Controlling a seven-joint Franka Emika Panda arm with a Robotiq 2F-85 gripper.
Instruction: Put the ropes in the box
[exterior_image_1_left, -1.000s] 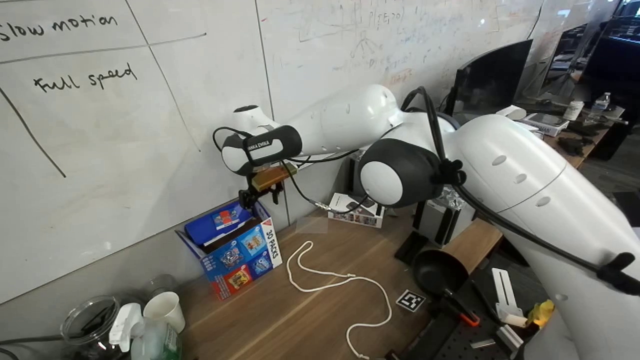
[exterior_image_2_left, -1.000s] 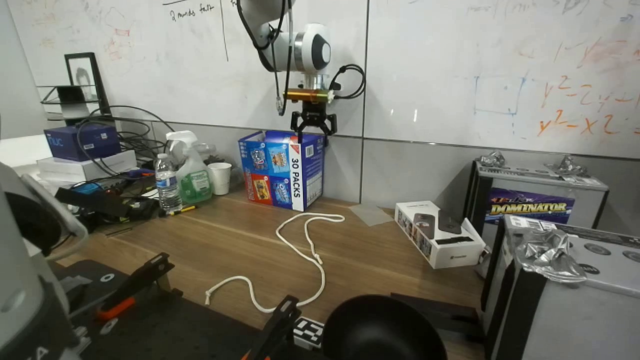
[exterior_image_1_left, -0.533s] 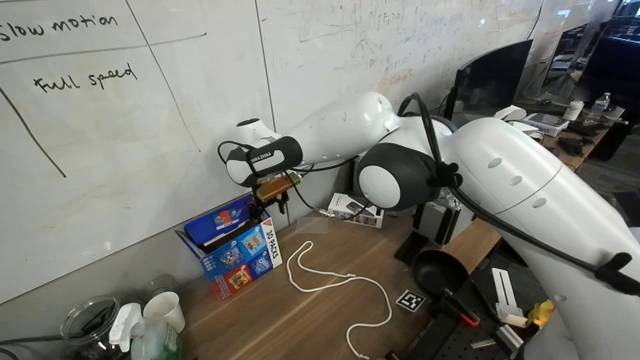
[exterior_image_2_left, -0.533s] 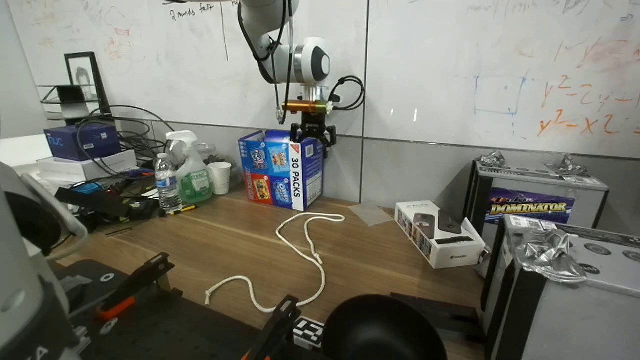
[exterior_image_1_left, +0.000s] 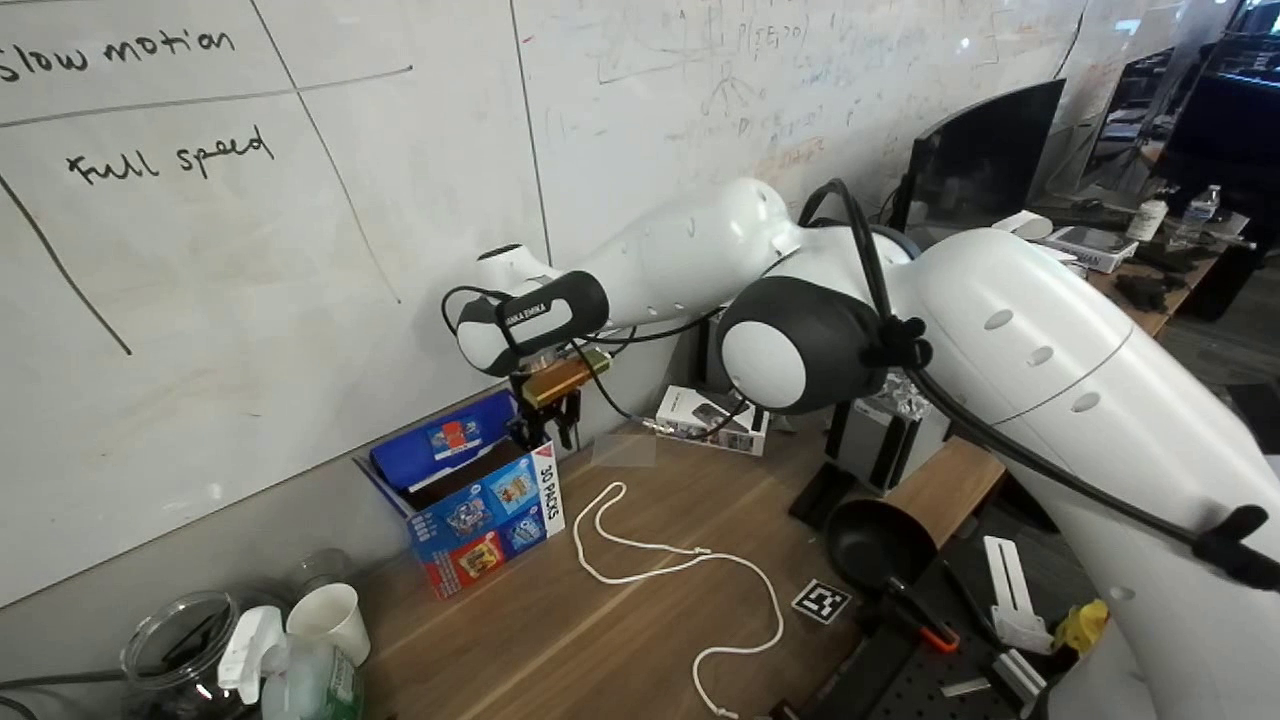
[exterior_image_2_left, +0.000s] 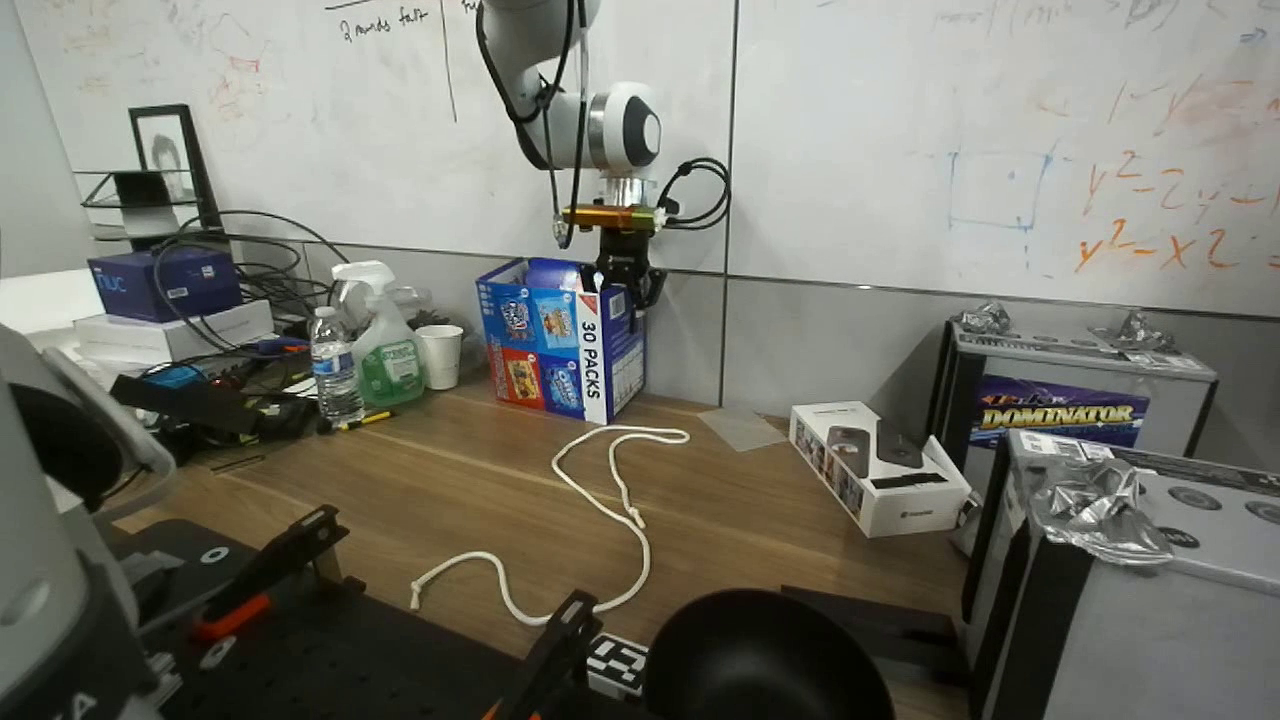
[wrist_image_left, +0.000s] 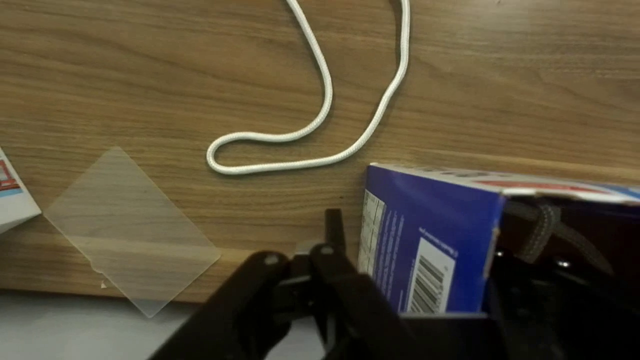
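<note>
We've got the gripper (exterior_image_1_left: 548, 438) about half open & closing, nothing pinched that we can see; it straddles the barcoded end wall of the box (exterior_image_2_left: 545, 345), one of its fingers (wrist_image_left: 334, 227) outside & apart from the card, the other inside, where it's too dark to tell if it touches; 1 white rope (wrist_image_left: 300, 164) lies loose on the table (exterior_image_2_left: 400, 480), just beside the box; what looks like a 2nd rope (wrist_image_left: 541, 232) shows dimly inside it. We expect the loose rope to be v. light, soft & limp, maybe a bit slick, w/ nothing to break; it won't push, only drag or lift; best hold, imo, is where one end meets its own run, so 2 strands come up tog. & less tail hangs over the rim; the box walls look like thin card, prob. easy to crease or shove, so we'd go easy w/ any squeeze there.
</note>
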